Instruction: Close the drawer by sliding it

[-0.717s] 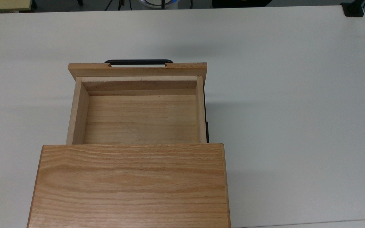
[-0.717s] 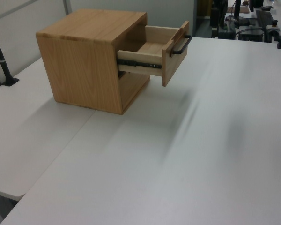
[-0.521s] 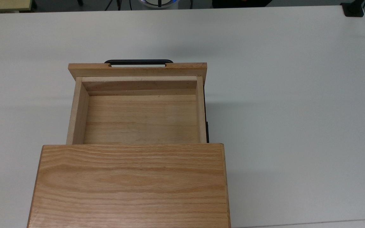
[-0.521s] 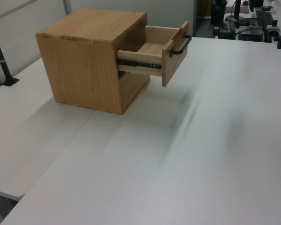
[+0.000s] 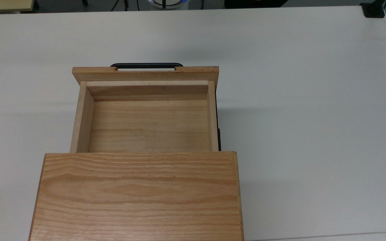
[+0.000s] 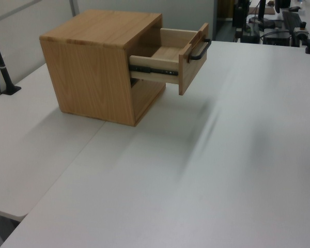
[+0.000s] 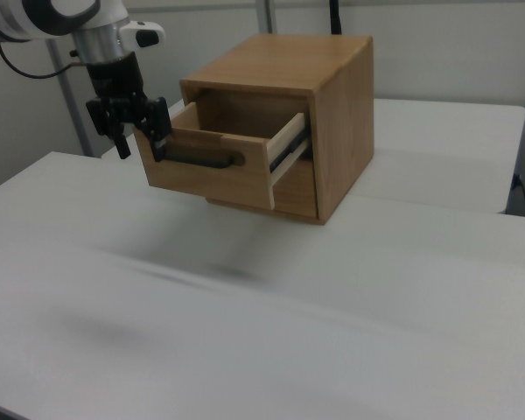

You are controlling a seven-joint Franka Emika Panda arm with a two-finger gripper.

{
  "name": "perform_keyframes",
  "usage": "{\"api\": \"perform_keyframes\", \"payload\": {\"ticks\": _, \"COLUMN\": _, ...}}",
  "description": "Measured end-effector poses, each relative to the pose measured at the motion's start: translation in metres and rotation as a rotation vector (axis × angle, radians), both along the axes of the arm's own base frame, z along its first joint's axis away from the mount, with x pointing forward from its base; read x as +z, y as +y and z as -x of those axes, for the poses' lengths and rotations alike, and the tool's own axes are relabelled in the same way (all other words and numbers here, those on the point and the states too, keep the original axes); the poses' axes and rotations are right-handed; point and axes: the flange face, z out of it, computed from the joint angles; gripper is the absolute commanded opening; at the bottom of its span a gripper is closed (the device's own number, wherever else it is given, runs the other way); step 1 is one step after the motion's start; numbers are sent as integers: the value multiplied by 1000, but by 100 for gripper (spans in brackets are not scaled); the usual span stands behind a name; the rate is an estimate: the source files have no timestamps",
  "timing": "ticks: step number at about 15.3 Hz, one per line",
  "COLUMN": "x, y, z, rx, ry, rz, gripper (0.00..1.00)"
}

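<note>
Drawer [image 5: 147,124] juts toward top view's top edge.

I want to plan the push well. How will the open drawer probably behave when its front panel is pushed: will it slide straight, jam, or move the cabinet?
The drawer rides on black metal rails, so it should probably slide straight. It holds nothing, so it is likely light. The cabinet stands loose on the table, so a hard push might shift it.

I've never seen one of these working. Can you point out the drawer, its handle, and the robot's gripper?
drawer [image 5: 149,125]: top view, inside floor.
handle [image 5: 146,65]: top view, middle of black bar.
gripper [image 7: 131,129]: right view, between its fingertips.
</note>
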Motion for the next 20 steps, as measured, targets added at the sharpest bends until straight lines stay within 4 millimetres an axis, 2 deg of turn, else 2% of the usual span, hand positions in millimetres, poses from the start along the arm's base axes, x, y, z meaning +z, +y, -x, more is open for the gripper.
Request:
{"api": "perform_keyframes", "payload": {"ticks": 2, "x": 0, "y": 0, "z": 0, "rx": 2, "ry": 1, "rz": 0, "gripper": 1}}
{"api": "perform_keyframes", "payload": {"ticks": 3, "x": 0, "y": 0, "z": 0, "rx": 2, "ry": 1, "rz": 0, "gripper": 0}}
{"api": "perform_keyframes", "payload": {"ticks": 8, "x": -10, "y": 0, "z": -5, "rx": 5, "ry": 17, "rz": -1, "gripper": 0}}
{"api": "perform_keyframes", "payload": {"ticks": 15, "x": -53, "y": 3, "z": -42, "rx": 7, "ry": -1, "rz": -29, "gripper": 0}}
{"api": "perform_keyframes", "payload": {"ticks": 20, "x": -86, "y": -13, "z": -63, "rx": -34, "ry": 4, "rz": -85, "gripper": 0}}
